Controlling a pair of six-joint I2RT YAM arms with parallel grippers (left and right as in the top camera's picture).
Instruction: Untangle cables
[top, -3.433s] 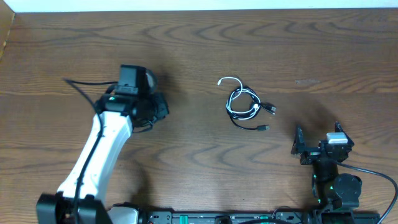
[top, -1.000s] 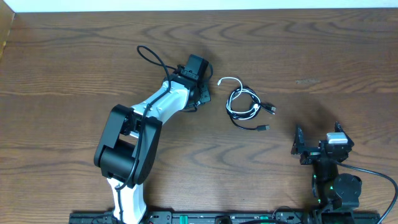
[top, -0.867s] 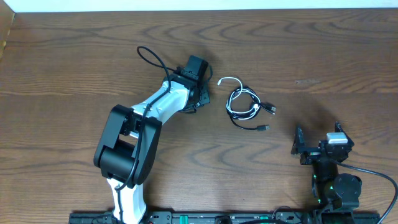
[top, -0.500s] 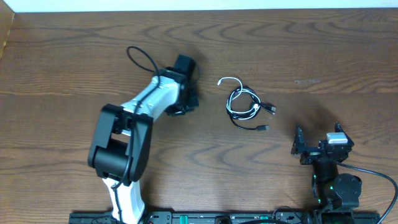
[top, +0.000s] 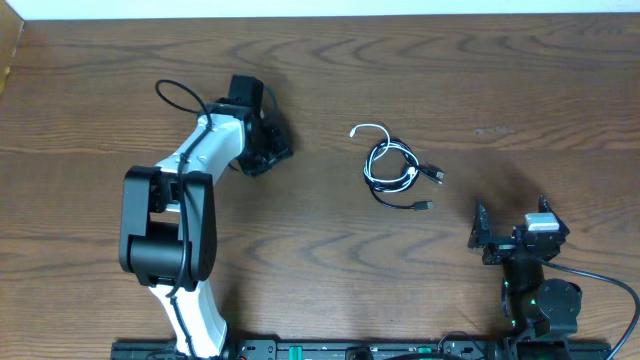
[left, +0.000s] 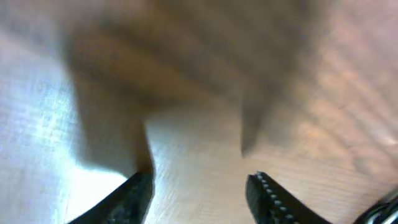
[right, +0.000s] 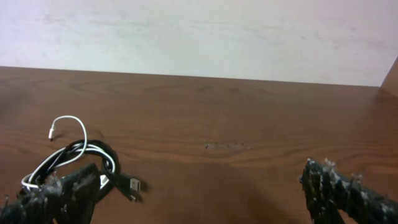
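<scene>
Cables (top: 395, 170), a tangle that looks light and limp, lie mid-table between the arms, best taken, I think, at the free white cord (top: 372, 128), while left gripper (left: 199, 186) and right gripper (right: 199, 180) stand open, both empty.

We see a dark brown wooden table (top: 450, 80) with a strong grain. Right of its middle lies a small tangle of cables (top: 392, 167), coiled in one loose ring flat on the wood. A white cord (top: 368, 127) curls out toward the far edge, and black plug ends (top: 438, 175) stick out to the right. A faint scuff (top: 495, 131) marks the wood nearby.
</scene>
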